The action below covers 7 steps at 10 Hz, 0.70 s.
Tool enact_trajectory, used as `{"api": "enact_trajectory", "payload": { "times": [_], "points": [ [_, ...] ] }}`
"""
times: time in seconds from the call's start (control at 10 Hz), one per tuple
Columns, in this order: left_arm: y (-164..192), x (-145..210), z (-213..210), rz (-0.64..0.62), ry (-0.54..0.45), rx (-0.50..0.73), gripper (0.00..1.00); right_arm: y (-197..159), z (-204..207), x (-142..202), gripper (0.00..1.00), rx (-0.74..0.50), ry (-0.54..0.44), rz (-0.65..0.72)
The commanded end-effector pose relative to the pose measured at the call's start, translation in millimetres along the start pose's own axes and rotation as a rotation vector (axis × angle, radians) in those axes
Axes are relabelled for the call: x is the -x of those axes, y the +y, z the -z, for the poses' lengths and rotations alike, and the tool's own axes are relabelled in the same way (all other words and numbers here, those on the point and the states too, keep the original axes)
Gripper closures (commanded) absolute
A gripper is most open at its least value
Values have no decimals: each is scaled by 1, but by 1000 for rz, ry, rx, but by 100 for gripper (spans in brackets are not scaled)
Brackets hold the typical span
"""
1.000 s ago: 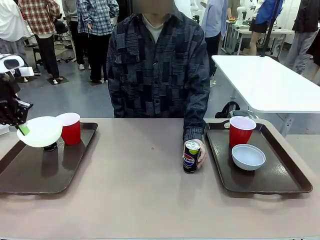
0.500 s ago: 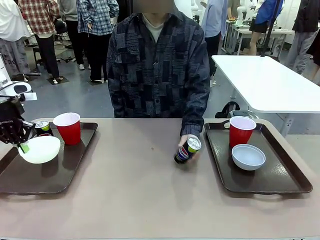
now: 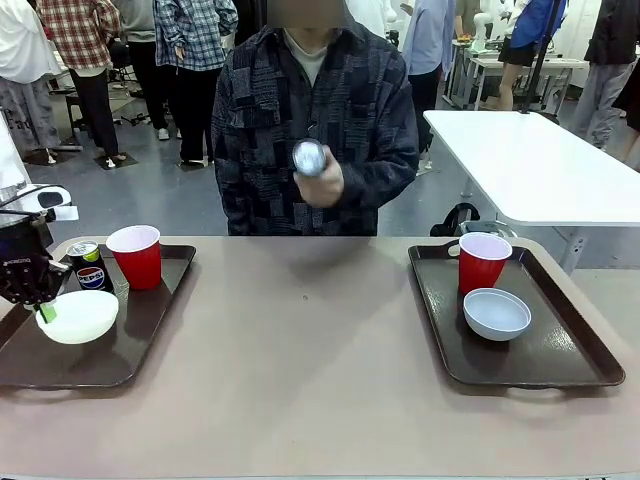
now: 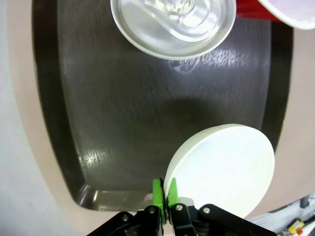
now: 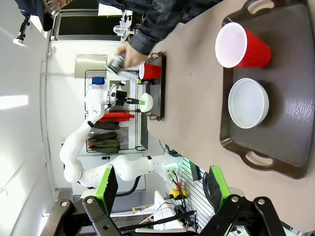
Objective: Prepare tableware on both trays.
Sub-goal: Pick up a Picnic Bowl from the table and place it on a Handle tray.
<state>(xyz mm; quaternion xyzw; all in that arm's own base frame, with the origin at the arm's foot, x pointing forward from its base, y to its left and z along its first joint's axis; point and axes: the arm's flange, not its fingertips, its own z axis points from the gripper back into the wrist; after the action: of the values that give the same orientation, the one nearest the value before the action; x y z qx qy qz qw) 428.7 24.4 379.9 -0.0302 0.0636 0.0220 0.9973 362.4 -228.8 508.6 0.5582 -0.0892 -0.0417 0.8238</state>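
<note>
Left tray: it lies beneath my left gripper, long axis running away from my fingers in the left wrist view. It holds two things. The white bowl is held above the tray at my fingertips, and my green pads are pressed together on its rim. Past my fingers stands an upright Pepsi can, its silver top facing my wrist camera. Just beside the can stands a red cup, mouth up.

Right tray: it lies ahead of my right gripper, whose fingers stand wide apart with nothing between them. It holds a second red cup, upright, white inside showing, and a pale grey-blue bowl just beside it, mouth up, on the side nearer my fingers.

Second can: the person's hand holds it above the table, well away from both my grippers, one round end towards the front camera; the blur hides more.
</note>
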Motion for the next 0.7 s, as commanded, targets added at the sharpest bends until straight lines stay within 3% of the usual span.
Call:
{"api": "enact_trajectory", "payload": {
  "times": [0.0, 0.5, 0.6],
  "points": [
    [-1, 6, 10, -1, -20, -64, 96, 2, 1, 1, 4, -4, -1, -3],
    [-6, 16, 35, 10, -73, -126, 96, 2, 1, 1, 4, -4, -1, -3],
    [-8, 19, 33, 9, -81, -125, 86, 2, 1, 1, 4, -4, -1, -3]
  ]
}}
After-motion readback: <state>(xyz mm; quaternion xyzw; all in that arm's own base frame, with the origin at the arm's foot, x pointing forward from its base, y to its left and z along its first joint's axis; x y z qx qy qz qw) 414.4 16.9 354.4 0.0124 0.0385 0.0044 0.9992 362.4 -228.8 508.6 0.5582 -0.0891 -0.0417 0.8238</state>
